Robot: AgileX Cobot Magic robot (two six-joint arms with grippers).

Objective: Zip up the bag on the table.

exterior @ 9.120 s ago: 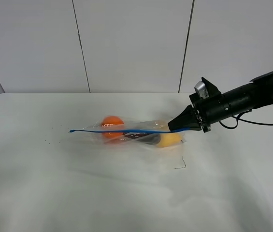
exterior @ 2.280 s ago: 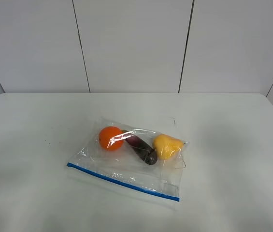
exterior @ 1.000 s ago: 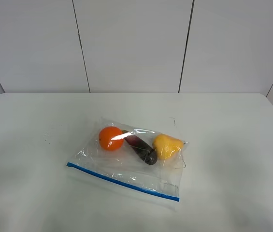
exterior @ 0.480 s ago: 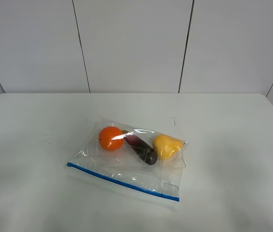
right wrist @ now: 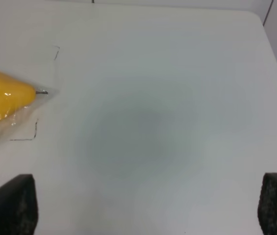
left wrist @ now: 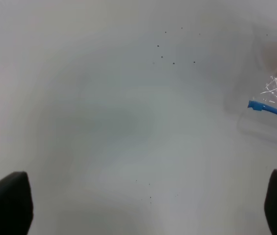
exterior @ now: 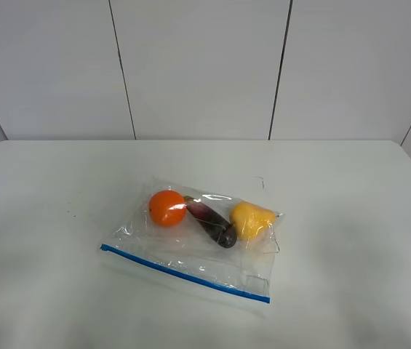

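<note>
The clear crinkly bag (exterior: 190,251) lies flat in the middle of the white table (exterior: 45,291). Its blue zip strip (exterior: 183,274) runs along the near edge. Through the plastic I see an orange fruit (exterior: 166,207), a dark purple one (exterior: 212,222) and a yellow one (exterior: 252,219). Neither arm shows in the high view. In the left wrist view the left gripper (left wrist: 143,205) is open over bare table, its fingertips (left wrist: 6,203) wide apart, with the zip strip's end (left wrist: 270,110) off to one side. The right gripper (right wrist: 143,205) is open too, well away from the yellow fruit (right wrist: 3,100).
White wall panels (exterior: 198,65) rise behind the table's far edge. Small dark specks (left wrist: 172,49) dot the tabletop near the bag's left end. A thin pencil-like corner mark (right wrist: 30,132) sits on the table by the yellow fruit.
Long before, the right gripper held the bag's zip edge up off the table. Since then the bag lies flat and both arms are out of the high view. Nothing has moved in the last second.
</note>
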